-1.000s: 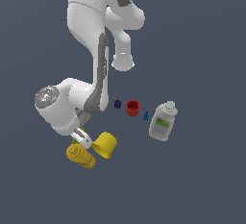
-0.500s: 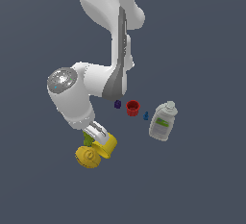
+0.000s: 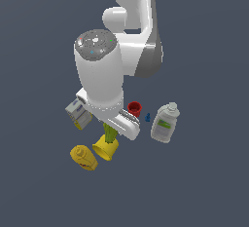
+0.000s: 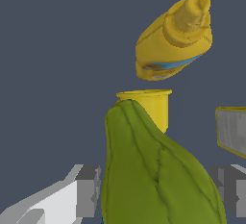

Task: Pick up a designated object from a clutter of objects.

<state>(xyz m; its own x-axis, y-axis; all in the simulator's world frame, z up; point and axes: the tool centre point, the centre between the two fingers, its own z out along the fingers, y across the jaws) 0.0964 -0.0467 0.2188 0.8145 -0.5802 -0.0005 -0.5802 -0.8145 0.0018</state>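
Note:
The designated object, a lumpy yellow-green pear-like fruit point(image 4: 149, 170), fills the wrist view between my two grey fingers point(image 4: 86, 192). My gripper point(image 4: 158, 192) is shut on it. In the exterior view only a green strip of the fruit point(image 3: 110, 132) shows under the white hand, and my gripper point(image 3: 111, 130) hangs over the yellow cup point(image 3: 106, 149). Of the clutter, the mustard bottle point(image 3: 83, 157) lies at the cup's left. Both the cup point(image 4: 151, 105) and the bottle point(image 4: 173, 40) lie beyond the fruit in the wrist view.
A small red cup point(image 3: 134, 108), a tiny blue bit point(image 3: 147, 118) and a white-grey jug with a green label point(image 3: 164, 122) stand toward the exterior view's right. A small carton point(image 3: 79, 114) sits behind the hand on the left, its edge point(image 4: 233, 129) showing in the wrist view.
The arm has swung toward the exterior view's right and risen toward the camera with the fruit in the gripper. The gripper now hangs over the yellow cup instead of beside the bottle.

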